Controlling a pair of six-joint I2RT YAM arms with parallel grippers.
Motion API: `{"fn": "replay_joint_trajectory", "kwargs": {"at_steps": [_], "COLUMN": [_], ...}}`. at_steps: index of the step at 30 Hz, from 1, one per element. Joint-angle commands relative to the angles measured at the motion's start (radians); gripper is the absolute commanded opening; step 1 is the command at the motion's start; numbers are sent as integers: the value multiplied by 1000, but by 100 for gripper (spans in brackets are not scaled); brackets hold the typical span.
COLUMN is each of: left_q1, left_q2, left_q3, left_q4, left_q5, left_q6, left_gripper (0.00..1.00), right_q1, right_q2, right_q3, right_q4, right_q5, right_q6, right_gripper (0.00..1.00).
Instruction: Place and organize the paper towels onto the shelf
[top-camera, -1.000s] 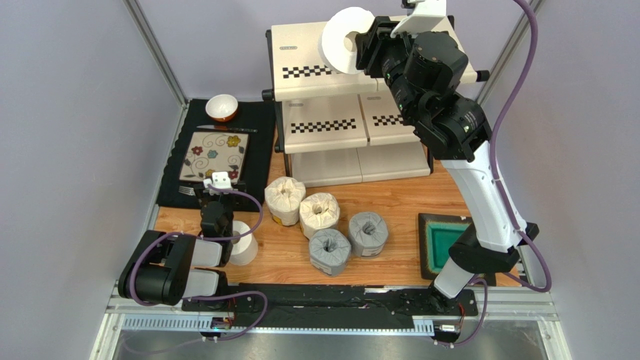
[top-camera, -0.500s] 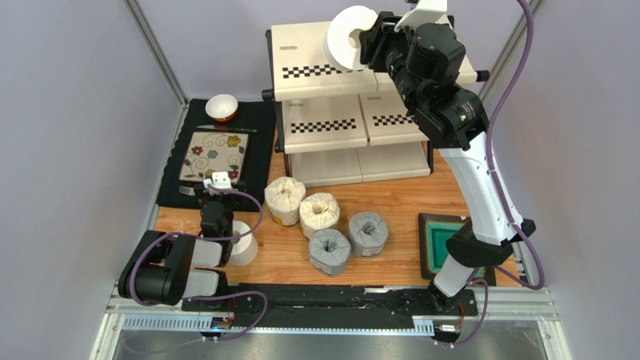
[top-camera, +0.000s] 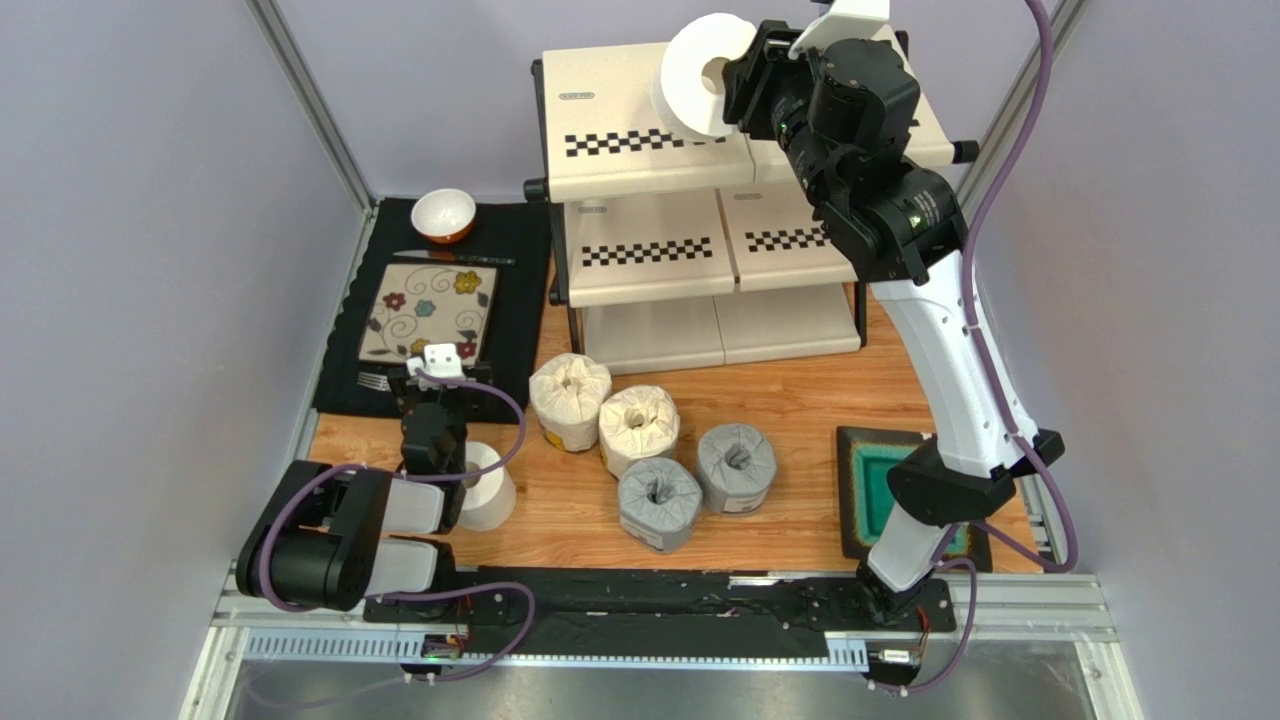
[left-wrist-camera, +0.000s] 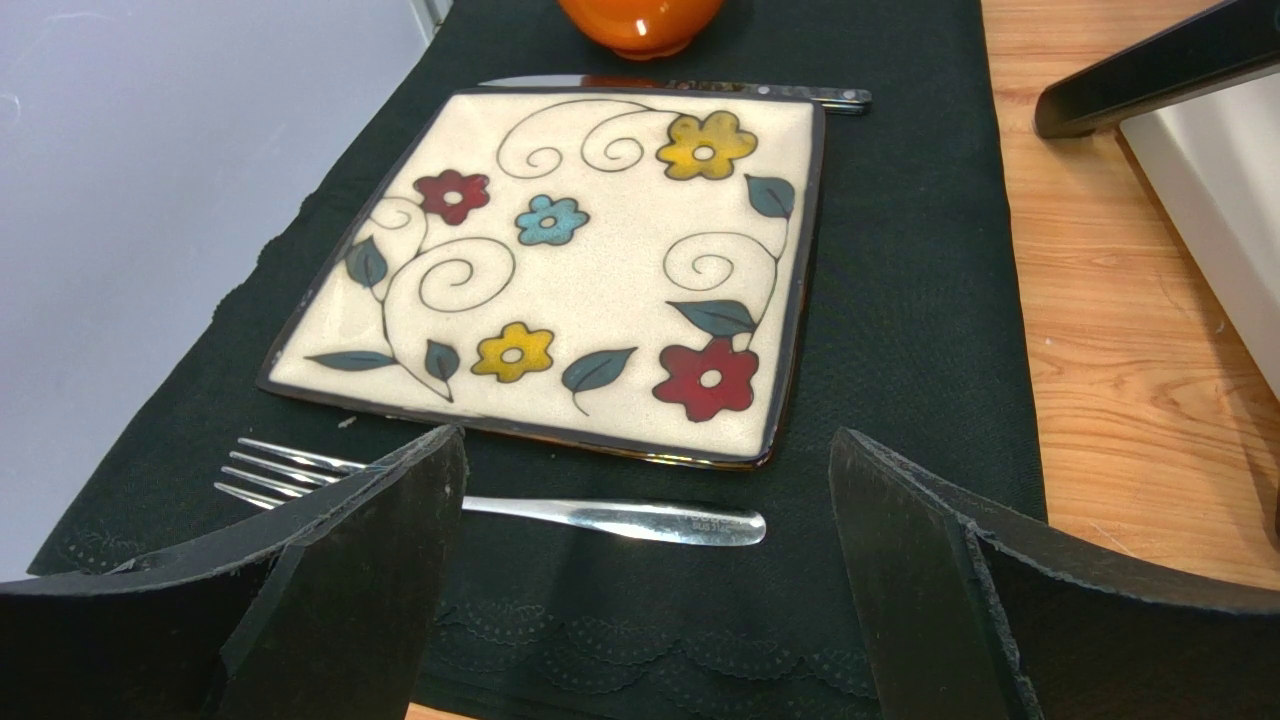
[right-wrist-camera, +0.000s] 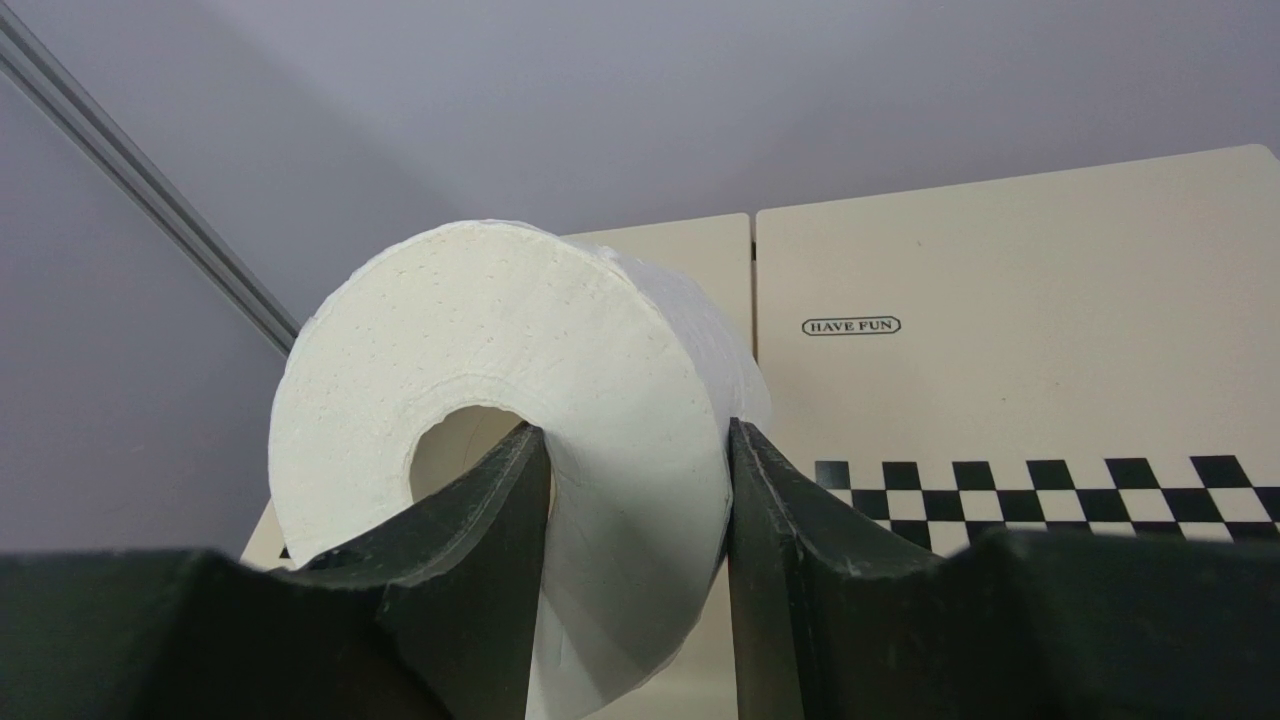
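A plain white roll (top-camera: 694, 78) is over the shelf's (top-camera: 616, 93) top tier, clamped by the right tool (right-wrist-camera: 631, 510) — one finger through its centre hole, the other against its outside. Five other rolls (top-camera: 639, 428) stand on the wooden surface (top-camera: 796, 398) below. The left tool (left-wrist-camera: 646, 450) — fingers apart — faces the floral plate (left-wrist-camera: 601, 255).

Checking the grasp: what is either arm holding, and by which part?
Right gripper pinches the white roll by its wall, one finger inside the hole; left gripper holds nothing.
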Motion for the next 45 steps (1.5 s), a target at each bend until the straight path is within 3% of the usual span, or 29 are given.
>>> {"fn": "replay_joint_trajectory", "kwargs": {"at_steps": [1, 9, 13, 28, 36, 41, 45], "left_q1": [8, 8, 8, 8, 8, 8, 8], "left_q2": [-10, -12, -10, -12, -12, -10, -10], "left_q3": [-257, -257, -255, -257, -257, -255, -257], "left_q4": [30, 30, 30, 30, 30, 30, 30], "left_q5": [14, 14, 14, 14, 14, 14, 14], "left_q6": [-7, -6, -6, -6, -7, -6, -6], "left_gripper": [99, 99, 99, 99, 99, 99, 99], "right_q1": [-6, -13, -17, -29, -34, -36, -36], "right_q2": [-5, -4, -6, -12, -9, -53, -147], "right_q3": [8, -15, -20, -28, -41, -95, -234], "right_q4": [83, 82, 83, 91, 98, 127, 192], "right_q5": [-27, -33, -39, -47, -51, -67, -93], "right_q6": [19, 30, 30, 28, 28, 32, 44], "right_gripper": [25, 33, 42, 62, 64, 65, 75]}}
